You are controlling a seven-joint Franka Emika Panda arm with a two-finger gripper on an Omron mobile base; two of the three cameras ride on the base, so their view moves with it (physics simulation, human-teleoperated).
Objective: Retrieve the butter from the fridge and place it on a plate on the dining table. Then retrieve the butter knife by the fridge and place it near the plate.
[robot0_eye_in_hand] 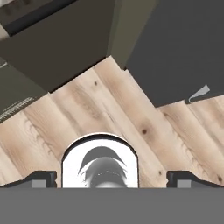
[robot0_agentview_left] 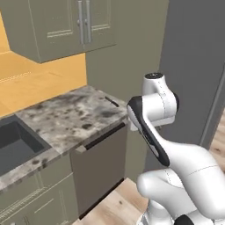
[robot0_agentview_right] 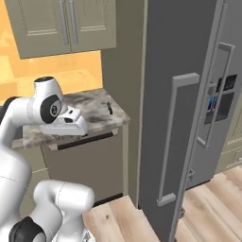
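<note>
Slim, nearly black butter knife (robot0_agentview_left: 111, 101) lies flat on marbled counter (robot0_agentview_left: 70, 118).

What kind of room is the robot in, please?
It looks like a home kitchen. A tall dark grey fridge stands shut beside a marbled counter with a sink, and olive-green cabinets hang on the wall above it.

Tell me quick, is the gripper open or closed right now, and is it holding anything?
Gripper: open, jaws spread wide, holding nothing; it points down at the wood floor in front of the fridge.
</note>
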